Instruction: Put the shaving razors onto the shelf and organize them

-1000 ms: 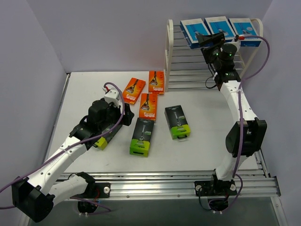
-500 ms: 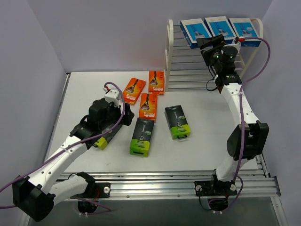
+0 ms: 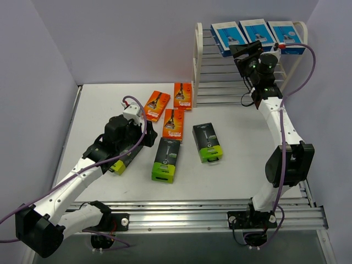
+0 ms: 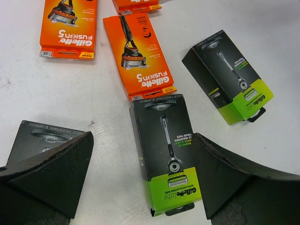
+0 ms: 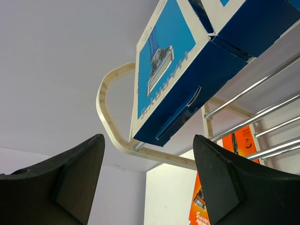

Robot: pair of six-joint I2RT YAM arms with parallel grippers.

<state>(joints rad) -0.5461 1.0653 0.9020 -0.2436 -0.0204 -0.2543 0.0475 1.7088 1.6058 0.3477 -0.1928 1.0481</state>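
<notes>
1. Left end effector (image 4: 143,140), lower left of the top view: jaws wide apart, empty, unmoved over the last second. It hovers above the black-and-lime packs (image 3: 165,159) on the table (image 3: 110,104).
2. Mid-frame: three orange packs (image 3: 173,124) lie flat, untouched.
3. Upper right: three blue packs (image 3: 257,32) sit side by side on the top tier of the shelf (image 3: 197,60).
4. Right end effector (image 5: 147,140) has backed slightly off them, jaws apart, holding nothing. You can likely count the blue row done, with six packs left.

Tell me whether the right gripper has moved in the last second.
Yes, slightly: the right gripper has drawn back, down the top view, from the blue-and-white razor packs on the cream-white rod shelf.
</notes>
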